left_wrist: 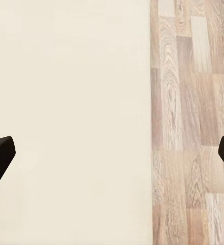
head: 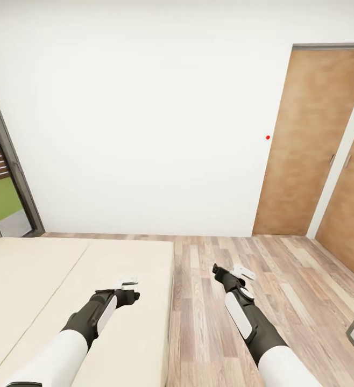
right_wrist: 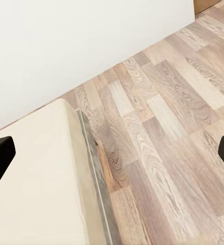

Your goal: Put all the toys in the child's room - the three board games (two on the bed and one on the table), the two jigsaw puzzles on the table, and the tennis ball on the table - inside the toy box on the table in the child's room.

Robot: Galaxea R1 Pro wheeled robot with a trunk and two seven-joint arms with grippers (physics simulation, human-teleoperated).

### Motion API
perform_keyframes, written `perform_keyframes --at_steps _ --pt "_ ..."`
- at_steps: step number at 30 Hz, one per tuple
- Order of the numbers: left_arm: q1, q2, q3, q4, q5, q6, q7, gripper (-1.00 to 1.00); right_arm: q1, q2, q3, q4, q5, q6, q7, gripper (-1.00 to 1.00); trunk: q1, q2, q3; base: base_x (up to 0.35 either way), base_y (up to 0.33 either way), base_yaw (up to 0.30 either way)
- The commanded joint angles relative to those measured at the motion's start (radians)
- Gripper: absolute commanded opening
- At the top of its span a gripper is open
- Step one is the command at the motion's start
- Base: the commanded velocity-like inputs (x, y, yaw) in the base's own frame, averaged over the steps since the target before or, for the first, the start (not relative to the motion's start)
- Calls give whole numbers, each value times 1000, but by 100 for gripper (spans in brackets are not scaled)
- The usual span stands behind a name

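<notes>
Over one bed [head: 48, 279], one gripper [head: 127, 287] [head: 232, 270]

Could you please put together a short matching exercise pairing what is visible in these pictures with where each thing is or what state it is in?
Things:
1. left gripper
2. right gripper
3. bed
4. wooden door

Descriptions:
A. in the white wall, shut
B. open, over the wooden floor
C. plain beige mattress with nothing on the part shown
D. open, over the mattress near its edge

Pairs: 1-D, 2-B, 3-C, 4-A
</notes>
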Motion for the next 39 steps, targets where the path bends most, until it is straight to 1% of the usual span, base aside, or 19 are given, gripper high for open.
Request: perform_keyframes --at_steps 1,39 --pt "0 0 -1 -1 9 5 2 100 0 -1 3 -2 -5 4 -7 100 0 -1 0 0 2 0" --pt "0 0 -1 -1 9 5 2 100 0 -2 3 0 -14 4 -7 100 0 -1 0 0 3 0"
